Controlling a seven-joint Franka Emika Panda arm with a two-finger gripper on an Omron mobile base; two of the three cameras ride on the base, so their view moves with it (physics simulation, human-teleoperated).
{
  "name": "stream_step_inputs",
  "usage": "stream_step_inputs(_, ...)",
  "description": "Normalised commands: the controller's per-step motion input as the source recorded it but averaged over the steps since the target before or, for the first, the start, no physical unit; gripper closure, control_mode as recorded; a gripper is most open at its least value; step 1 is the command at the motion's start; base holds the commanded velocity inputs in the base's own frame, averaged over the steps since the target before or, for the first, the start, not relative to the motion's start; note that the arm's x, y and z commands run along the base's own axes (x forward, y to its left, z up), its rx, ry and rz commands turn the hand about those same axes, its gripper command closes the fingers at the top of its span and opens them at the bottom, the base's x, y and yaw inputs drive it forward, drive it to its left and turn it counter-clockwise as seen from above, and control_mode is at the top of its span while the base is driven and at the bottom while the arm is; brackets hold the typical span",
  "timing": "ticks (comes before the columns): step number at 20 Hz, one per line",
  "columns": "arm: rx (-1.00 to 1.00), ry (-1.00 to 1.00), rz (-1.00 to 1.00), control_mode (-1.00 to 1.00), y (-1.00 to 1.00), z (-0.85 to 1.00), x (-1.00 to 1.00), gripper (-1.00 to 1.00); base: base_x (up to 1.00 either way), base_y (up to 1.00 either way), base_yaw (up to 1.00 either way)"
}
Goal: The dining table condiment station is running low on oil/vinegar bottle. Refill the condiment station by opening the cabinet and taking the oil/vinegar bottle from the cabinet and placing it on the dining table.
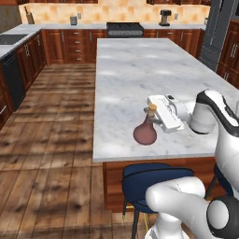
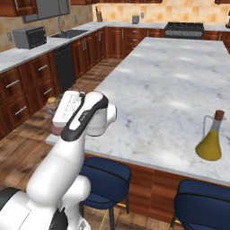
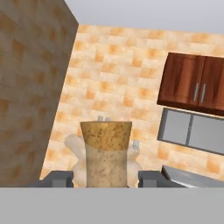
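Tool pinches neck of pink bottle w/ cork; bottle base hangs above marble worktop near front edge.

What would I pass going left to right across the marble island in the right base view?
Oil/vinegar bottle → the robot's hand closed on its neck → bare dining table → yellow-olive bottle.

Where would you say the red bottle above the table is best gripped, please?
Probably at the thin neck just under the cork, from the side. The red bottle hangs upright above the table, and its round belly looks too wide. The claw is shut on that neck.
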Motion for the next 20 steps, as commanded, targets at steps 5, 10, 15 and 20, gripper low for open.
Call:
stream_step_inputs(5, 0.0, 0.02, -0.03, -1.0, -0.37, -0.32, 0.29, 1.0, 0.0, 0.0, 0.0)
stream_step_inputs(10, 0.0, 0.08, -0.1, -1.0, -0.44, -0.47, 0.16, 1.0, 0.0, 0.0, 0.0)
stream_step_inputs(15, 0.0, 0.03, -0.07, -1.0, -0.38, -0.35, 0.35, 1.0, 0.0, 0.0, 0.0)
stream_step_inputs(20, 0.0, 0.0, -0.07, -1.0, -0.21, -0.07, 0.49, 1.0, 0.0, 0.0, 0.0)
